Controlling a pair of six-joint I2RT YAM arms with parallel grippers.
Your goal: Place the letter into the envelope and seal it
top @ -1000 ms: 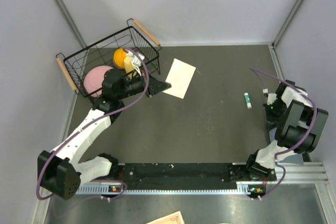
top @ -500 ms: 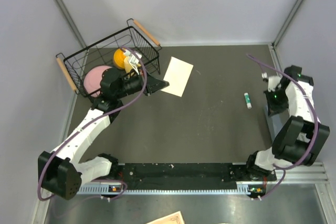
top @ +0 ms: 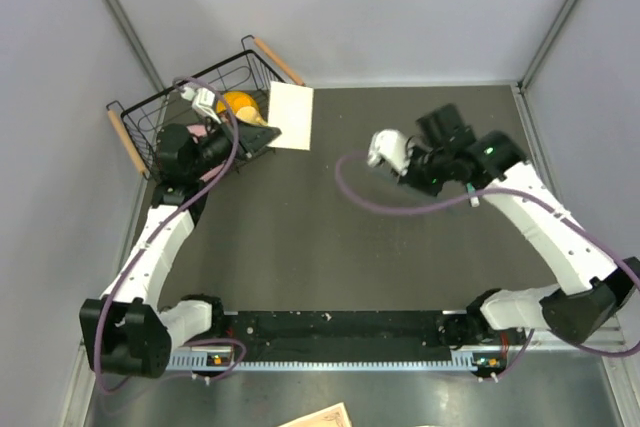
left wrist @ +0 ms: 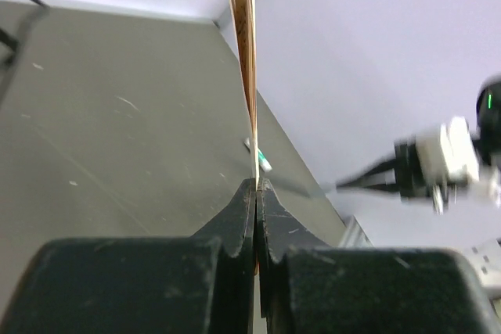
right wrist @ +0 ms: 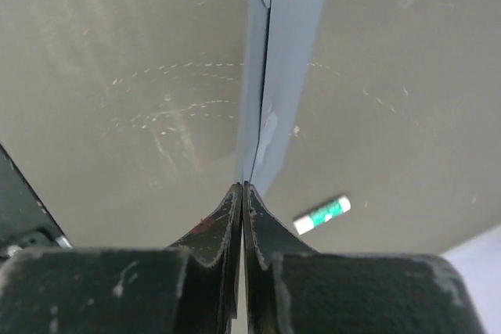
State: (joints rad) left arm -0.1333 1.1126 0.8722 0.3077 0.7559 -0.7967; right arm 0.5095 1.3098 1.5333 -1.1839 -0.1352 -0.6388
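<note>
Both arms have moved: my right tool (right wrist: 242, 187) has swung in over the worktop (top: 330, 247), pinching the blue-grey envelope (right wrist: 278, 76) edge-on (glue stick (right wrist: 321, 215) lying below), while my left tool (left wrist: 256, 185) has moved the cream letter (top: 287, 117), clamped by its edge, beside the wire basket (top: 150, 112).

**Item count, overhead and wrist views.**
- Arms: two, the left arm (top: 160, 237) and the right arm (top: 545, 232), mounted at the near edge of the desk (top: 330, 257).
- Letter (top: 290, 117): one, cream, at far left.
- Envelope (right wrist: 275, 76): one, blue-grey.
- Glue stick (right wrist: 322, 215): one, white and green, lying on the right half of the desk.
- Wire basket (top: 140, 117): one, in the far left corner.
- Wooden handles: two, a left handle (top: 124, 142) and a far handle (top: 280, 60).
- Orange-yellow object (top: 238, 104) in the basket: one visible.
- Tan sheet (top: 322, 415) at the near frame edge: one, partly in view.
</note>
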